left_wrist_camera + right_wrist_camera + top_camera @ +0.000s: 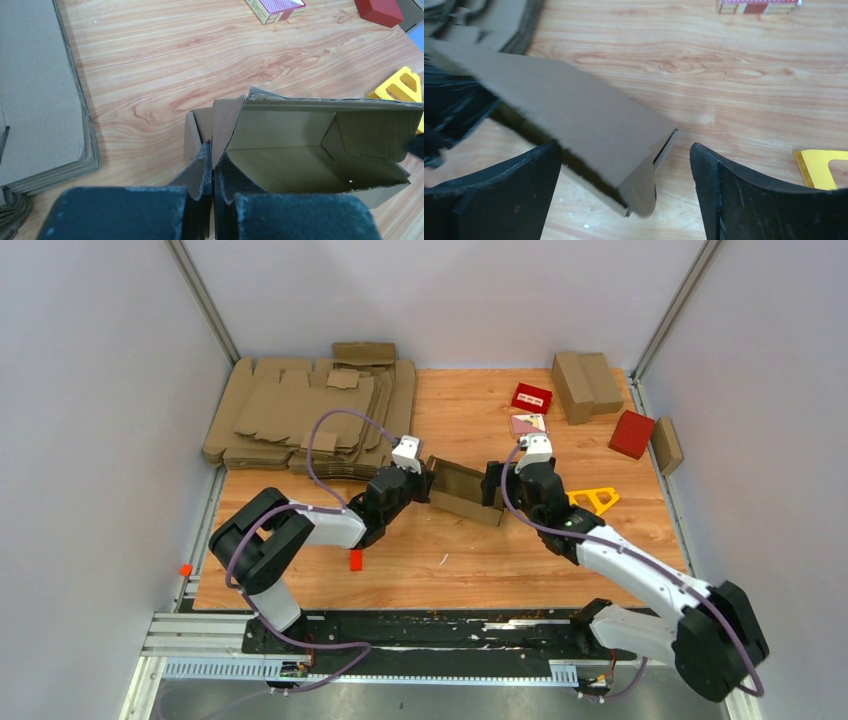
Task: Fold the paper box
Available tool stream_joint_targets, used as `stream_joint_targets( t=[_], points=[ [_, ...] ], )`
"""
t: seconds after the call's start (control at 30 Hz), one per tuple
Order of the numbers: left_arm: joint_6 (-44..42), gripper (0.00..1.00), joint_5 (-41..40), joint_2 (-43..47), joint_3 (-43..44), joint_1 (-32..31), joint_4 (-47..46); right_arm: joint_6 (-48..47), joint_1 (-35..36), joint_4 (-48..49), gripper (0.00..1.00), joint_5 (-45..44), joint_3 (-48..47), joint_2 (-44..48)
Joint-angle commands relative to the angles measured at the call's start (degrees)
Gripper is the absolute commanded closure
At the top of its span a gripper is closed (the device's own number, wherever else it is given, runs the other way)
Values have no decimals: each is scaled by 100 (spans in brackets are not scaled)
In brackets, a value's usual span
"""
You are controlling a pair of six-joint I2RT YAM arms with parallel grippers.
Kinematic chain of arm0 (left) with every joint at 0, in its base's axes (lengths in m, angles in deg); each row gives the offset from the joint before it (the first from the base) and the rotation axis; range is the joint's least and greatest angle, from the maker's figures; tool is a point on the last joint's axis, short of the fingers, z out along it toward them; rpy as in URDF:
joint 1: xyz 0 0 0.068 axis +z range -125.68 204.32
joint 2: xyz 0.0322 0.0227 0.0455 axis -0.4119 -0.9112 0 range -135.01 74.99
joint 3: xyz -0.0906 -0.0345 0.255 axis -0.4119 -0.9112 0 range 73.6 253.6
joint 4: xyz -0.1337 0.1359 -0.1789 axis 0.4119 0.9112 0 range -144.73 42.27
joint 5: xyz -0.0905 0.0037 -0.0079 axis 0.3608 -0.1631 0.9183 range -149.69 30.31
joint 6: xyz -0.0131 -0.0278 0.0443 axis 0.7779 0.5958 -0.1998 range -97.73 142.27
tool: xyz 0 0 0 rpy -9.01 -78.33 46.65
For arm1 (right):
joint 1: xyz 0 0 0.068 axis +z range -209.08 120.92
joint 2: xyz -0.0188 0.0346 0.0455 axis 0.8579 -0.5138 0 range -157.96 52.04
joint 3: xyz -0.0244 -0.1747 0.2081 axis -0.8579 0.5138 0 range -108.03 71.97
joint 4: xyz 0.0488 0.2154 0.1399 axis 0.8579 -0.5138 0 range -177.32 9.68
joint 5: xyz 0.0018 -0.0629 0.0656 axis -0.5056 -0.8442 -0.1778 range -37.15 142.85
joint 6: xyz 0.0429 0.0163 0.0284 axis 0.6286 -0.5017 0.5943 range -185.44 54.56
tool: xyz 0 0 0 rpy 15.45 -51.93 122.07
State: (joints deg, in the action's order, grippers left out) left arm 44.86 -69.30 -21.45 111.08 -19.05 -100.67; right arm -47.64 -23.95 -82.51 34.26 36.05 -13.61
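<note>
The paper box (463, 490) is a half-formed brown cardboard tray, open at the top, in the middle of the table. My left gripper (426, 484) is shut on the box's left end wall; in the left wrist view the fingertips (206, 167) pinch a cardboard flap, with the open inside of the box (300, 160) to their right. My right gripper (497, 486) is open at the box's right end. In the right wrist view the box's corner (594, 130) lies between the wide-apart fingers (709, 170), touching neither that I can see.
A stack of flat cardboard blanks (300, 415) lies at the back left. Folded brown boxes (585, 380), two red boxes (532, 397) (632, 433) and a patterned box (528, 425) are at the back right. A yellow triangular frame (595, 500) lies beside my right arm.
</note>
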Motion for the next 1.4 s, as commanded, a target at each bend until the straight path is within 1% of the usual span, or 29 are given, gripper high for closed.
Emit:
stream_joint_targets(
  t=[0.0,0.07,0.13,0.2,0.23,0.3,0.37,0.5,0.63,0.73,0.8,0.9,0.93,1.0,1.1,1.17,1.23,1.3,1.37],
  points=[
    [-224,100,10,68,91,-52,636,-170,26,-535,0,672,-68,763],
    [-220,100,-18,73,90,-57,672,-323,20,-707,0,777,-148,990],
    [-228,100,-21,86,101,-57,704,-575,25,-648,0,1147,-221,1172],
    [-235,100,-11,106,103,-57,732,-643,21,-624,0,1519,-359,1225],
    [-244,100,-14,114,95,-57,734,-604,30,-680,0,1565,-488,1183],
    [-246,100,-44,132,103,-57,775,-636,30,-835,0,1613,-789,968],
    [-255,100,-79,148,99,-57,799,-775,32,-1021,0,1627,-1196,595],
    [-279,100,-86,176,93,-57,838,-1031,54,-1238,0,1770,-1695,-225],
    [-410,100,206,223,43,-57,763,-1163,128,-1439,9,1770,-1958,-804],
    [-380,88,377,384,-9,-57,979,-1202,189,-1491,15,2097,-1926,-1000],
    [-347,81,400,561,-33,-57,1398,-1159,232,-1432,18,2210,-1798,-1047],
    [-247,64,397,819,16,-48,2379,-1121,452,-1412,19,2012,-1615,-1145],
    [-199,59,417,940,-46,-48,2601,-1099,518,-1417,19,1930,-1571,-1196],
    [-95,51,512,1267,-286,-53,2796,-1076,605,-1368,20,1949,-1458,-1307],
    [54,41,474,1987,-641,-48,3279,-1064,699,-1254,18,2065,-1352,-1414],
    [134,34,288,2446,-722,-49,3960,-1063,737,-1271,14,2074,-1331,-1477],
    [202,28,170,2926,-813,-49,4349,-1061,744,-1291,10,2112,-1317,-1539],
    [324,19,92,3383,-868,-13,4627,-1053,744,-1292,8,2150,-1289,-1613],
    [490,7,-20,3711,-848,69,4903,-1053,753,-1299,7,2190,-1269,-1707]
  ],
)
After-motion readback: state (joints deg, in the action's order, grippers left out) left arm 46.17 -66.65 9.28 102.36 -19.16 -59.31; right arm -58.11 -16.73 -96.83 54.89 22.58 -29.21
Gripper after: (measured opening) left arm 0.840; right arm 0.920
